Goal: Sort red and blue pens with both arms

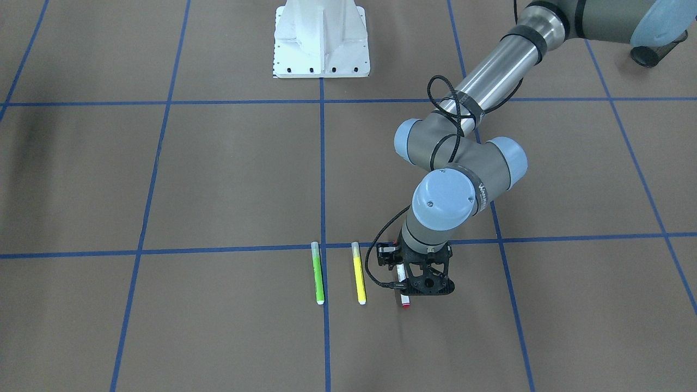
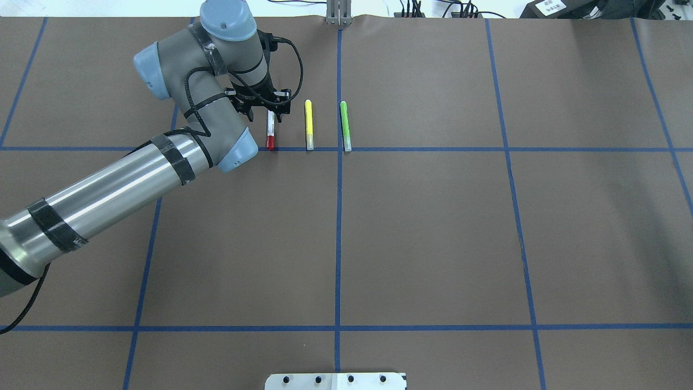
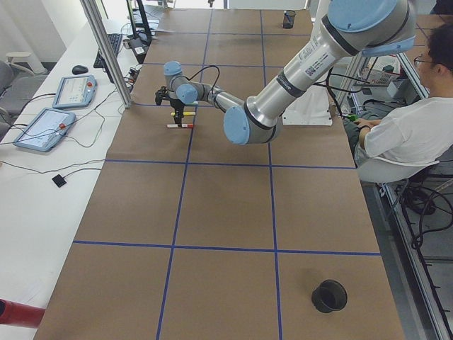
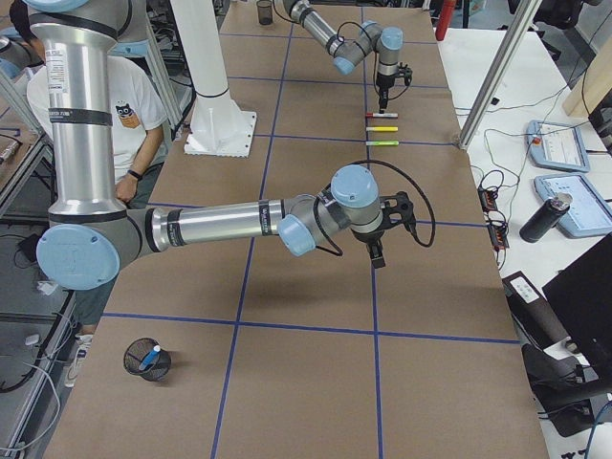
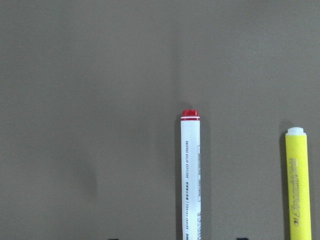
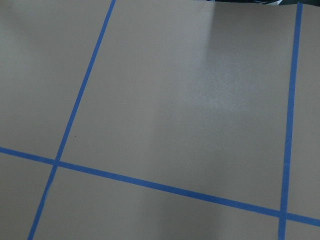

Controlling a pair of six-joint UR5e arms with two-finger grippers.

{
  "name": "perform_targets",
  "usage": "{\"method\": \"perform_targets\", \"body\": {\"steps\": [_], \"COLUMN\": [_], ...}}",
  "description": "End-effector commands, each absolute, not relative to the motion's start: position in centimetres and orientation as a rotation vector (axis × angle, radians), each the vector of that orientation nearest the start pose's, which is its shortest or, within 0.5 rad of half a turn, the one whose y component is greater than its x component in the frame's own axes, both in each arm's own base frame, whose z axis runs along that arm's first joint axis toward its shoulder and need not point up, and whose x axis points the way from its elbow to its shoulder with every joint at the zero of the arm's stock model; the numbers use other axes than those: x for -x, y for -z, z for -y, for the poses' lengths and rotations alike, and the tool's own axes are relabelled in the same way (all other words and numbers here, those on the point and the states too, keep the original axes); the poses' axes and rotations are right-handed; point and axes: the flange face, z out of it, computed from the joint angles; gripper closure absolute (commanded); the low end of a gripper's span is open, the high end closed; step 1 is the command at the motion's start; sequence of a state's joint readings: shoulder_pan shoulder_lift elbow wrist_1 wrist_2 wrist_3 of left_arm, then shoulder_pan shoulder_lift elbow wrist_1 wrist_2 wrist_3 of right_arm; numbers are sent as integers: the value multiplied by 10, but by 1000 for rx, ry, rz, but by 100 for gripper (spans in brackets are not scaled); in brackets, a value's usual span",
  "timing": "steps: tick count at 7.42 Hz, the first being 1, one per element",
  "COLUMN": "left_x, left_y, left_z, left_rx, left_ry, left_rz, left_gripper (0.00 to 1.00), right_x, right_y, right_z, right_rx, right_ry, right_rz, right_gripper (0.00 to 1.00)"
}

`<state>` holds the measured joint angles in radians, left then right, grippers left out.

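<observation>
Overhead exterior gives you the clearest layout: the left arm reaches across the surface and holds its left tool low over the far end of the red pen, which lies flat, its red cap at the near end by a blue tape line. Left wrist-mounted view shows you the white barrel running up between 2 dark fingertips at the bottom edge. They stand well apart on either side and neither touches the pen, so this tool is spread wide and grips nothing. The yellow marker lies just beside the red pen and parallel to it, with the green marker next in the row, on the side away from the tool. Exterior right shows you the blue pen standing tilted inside a black mesh cup near the surface's near corner, well apart from both tools. The right tool hangs above bare surface, apart from all 3 lying pens. You cannot tell from that view whether its fingers are spread or closed, and its wrist camera shows only brown surface and blue tape.
</observation>
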<state>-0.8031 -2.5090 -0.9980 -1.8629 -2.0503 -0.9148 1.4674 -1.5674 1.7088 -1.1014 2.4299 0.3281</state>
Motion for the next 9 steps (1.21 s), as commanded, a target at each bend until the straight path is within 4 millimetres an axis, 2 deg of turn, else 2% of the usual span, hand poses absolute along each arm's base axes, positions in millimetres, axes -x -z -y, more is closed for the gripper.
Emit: {"method": "perform_targets", "body": {"steps": [1,2,5,6,8,9], "left_x": [-527,-534,-540,-540,-541,-542], "left_y": [-286,-288,-291,-293,-292,-292], "left_z": [667,662,662,662,662,662], "left_rx": [-103,-97,-107,-105,-106,-104], "left_ry": [-46,-56,-62,-62,-62,-63], "left_rz": [-777,-775,-786,-784,-785,-784], "left_gripper": [30,32,45,54,87,95], "right_x": [-5,-5,1,1,1,1], "right_y": [-528,-528,-528,-529,-529,-529], "right_z": [512,512,513,512,512,512], "right_rx": [-379,-379,-376,-375,-375,-375], "right_ry": [57,57,67,67,67,67], "right_rz": [932,932,933,933,933,933], "right_gripper": [0,0,0,0,0,0]}}
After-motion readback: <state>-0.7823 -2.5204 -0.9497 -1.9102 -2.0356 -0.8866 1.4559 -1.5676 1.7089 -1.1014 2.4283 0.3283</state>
